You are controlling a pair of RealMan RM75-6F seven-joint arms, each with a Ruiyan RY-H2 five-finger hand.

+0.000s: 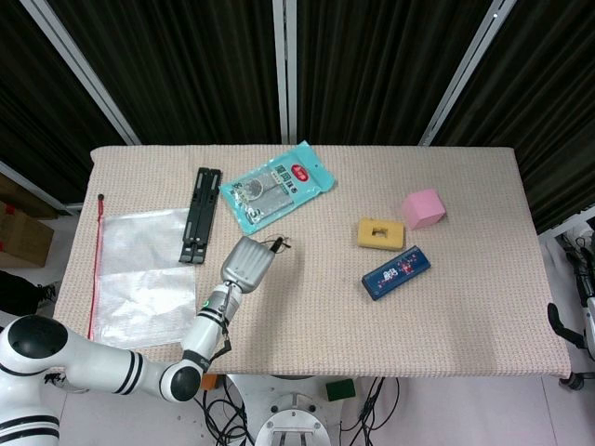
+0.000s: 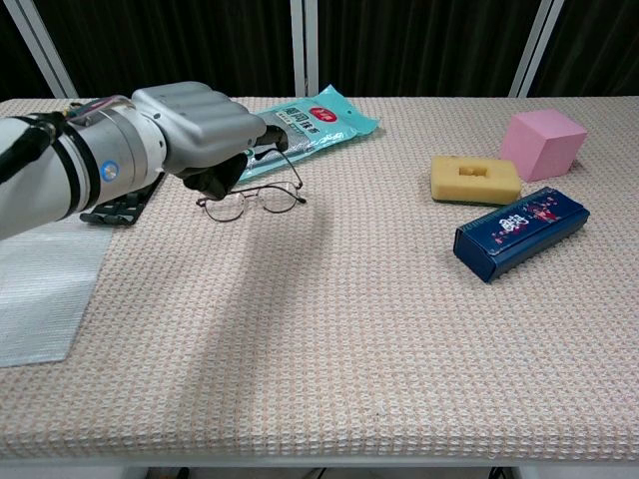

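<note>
Your left hand (image 2: 195, 135) has its fingers curled, seemingly pressing down a temple arm of the thin wire-framed glasses (image 2: 252, 200). The glasses rest on the woven beige bench (image 2: 349, 329), just in front of the teal plastic packet (image 2: 305, 125)

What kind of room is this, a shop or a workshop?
Probably a robot test lab: dark curtains behind one cloth-covered table, unrelated odds and ends laid out, and a robot's left hand folding glasses.
</note>
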